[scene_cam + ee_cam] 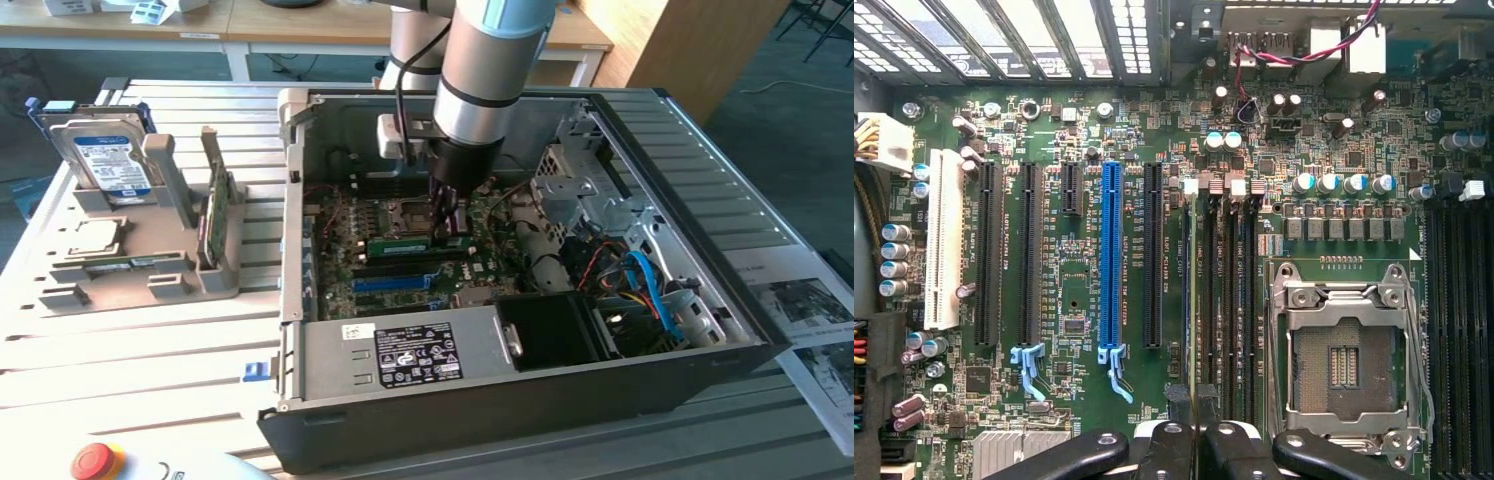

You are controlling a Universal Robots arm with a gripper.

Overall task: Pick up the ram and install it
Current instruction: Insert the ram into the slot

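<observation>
Exterior view: inside the open case (pixel 534 400), the fingers (pixel 449 215) are clenched on the ram (pixel 411 244), low over the motherboard (pixel 350 225).

Wrist view: the fingers (pixel 1172 440) pinch the ram (pixel 1193 320) edge-on, lined up along the memory slots (pixel 1229 300), near the blue slot (pixel 1111 260).

Slatted table (pixel 120 350), wooden desks (pixel 294 28) behind, grey floor (pixel 801 110)
</observation>
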